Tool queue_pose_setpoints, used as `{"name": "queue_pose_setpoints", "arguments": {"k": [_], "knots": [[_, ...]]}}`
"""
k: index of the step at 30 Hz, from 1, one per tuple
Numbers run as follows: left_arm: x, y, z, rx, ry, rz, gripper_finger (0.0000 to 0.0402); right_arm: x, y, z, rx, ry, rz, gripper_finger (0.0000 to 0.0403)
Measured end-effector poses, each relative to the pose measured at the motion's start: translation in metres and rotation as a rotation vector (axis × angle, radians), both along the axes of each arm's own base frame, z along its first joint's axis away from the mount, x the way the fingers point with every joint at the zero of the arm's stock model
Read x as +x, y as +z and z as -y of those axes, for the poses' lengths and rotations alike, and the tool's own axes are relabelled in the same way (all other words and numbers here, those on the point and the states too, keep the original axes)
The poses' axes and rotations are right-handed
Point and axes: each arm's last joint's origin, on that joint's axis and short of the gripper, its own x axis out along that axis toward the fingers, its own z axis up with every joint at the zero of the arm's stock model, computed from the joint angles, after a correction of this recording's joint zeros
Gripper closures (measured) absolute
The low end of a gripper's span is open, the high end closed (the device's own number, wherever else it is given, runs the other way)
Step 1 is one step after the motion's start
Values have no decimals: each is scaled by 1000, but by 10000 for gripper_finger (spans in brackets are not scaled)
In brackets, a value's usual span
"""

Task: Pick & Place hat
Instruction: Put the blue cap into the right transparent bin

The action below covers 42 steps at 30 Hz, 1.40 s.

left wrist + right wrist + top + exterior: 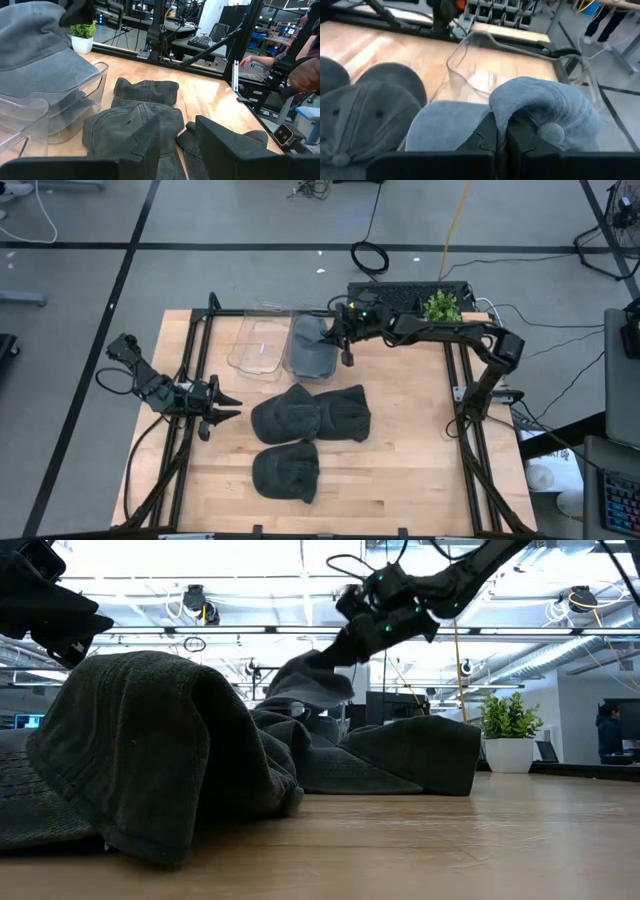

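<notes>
A grey hat (312, 345) hangs from my right gripper (343, 345), which is shut on it over the right one of two clear bins (298, 370) at the table's far middle. In the left wrist view the hat (40, 55) fills that bin's top. The left clear bin (258, 345) holds nothing. Three dark grey hats (283, 415), (343, 412), (285, 470) lie flat on the table's middle. My left gripper (222, 408) waits at the table's left, level and open, pointing at those hats. My right gripper pinches a fold of the hat's crown (492, 107) between its two fingers, beside the top button (550, 132). The fingers come slanting down from the table's right. The hat hangs slack below them (310, 680); its lower part reaches into the bin.
A potted plant (441, 306) and a black box (400, 295) sit at the far right. Black frame rails (190, 380) run along the table's left and right sides. Bare wood lies near the front right (400, 480). A person's hand (305, 75) shows beyond the table.
</notes>
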Motion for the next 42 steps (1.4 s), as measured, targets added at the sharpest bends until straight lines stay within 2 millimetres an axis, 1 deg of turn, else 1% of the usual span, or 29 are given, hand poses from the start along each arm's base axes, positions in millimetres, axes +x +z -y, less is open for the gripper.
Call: {"name": "queue_pose_setpoints", "arguments": {"k": [7, 12, 16, 28, 32, 34, 37, 42], "knots": [[0, 0, 0, -1, 0, 0, 270, 1, -1, 1, -47, 0, 7, 403], [0, 0, 0, 0, 0, 0, 270, -1, 11, 2, -97, -33, 48, 403], [0, 0, 0, 0, 0, 0, 270, -4, 13, 4, -113, -35, 49, 403], [0, 0, 0, 0, 0, 0, 270, -11, 12, 18, -115, -78, 43, 403], [0, 0, 0, 0, 0, 0, 270, -14, 11, 22, -76, -94, 36, 403], [0, 0, 0, 0, 0, 0, 270, -15, 10, 21, -39, -68, 28, 403], [0, 0, 0, 0, 0, 0, 270, -13, 8, 14, 14, -25, 8, 403], [0, 0, 0, -1, 0, 0, 270, -10, -4, -1, 33, 13, -25, 403]]}}
